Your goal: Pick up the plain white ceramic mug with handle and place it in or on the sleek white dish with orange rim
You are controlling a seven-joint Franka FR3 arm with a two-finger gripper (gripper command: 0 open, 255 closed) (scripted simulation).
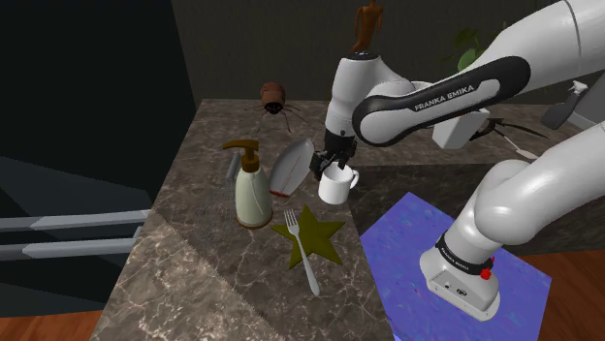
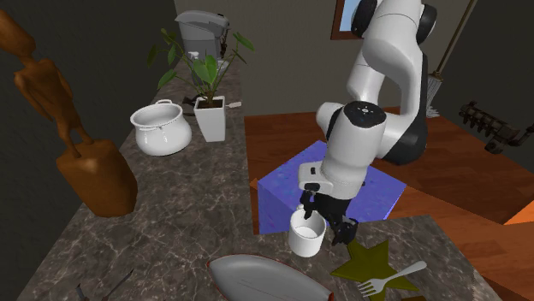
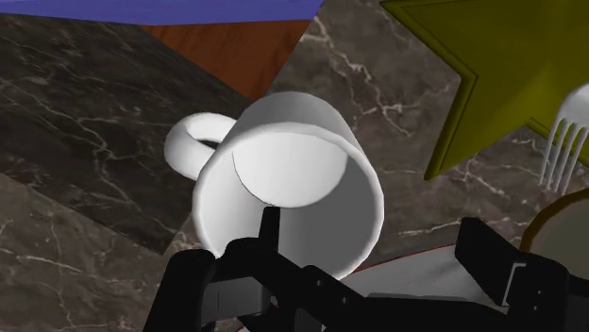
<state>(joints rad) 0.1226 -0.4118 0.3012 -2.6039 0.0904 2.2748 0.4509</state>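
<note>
Entry: gripper (image 2: 326,227) spread wide; I see one finger inside mug (image 3: 283,141), other outside, untouching. Dish (image 2: 257,278) beside mug.

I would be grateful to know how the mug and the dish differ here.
The mug is tall, round, with a handle; the dish is shallow, elongated, without one. The mug is plain white; the dish is greyer with a reddish rim. The gripper sits at the mug, not the dish. Both are pale.

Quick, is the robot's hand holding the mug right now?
Gripper: open, its fingers apart at the white mug, not clasping it.
</note>
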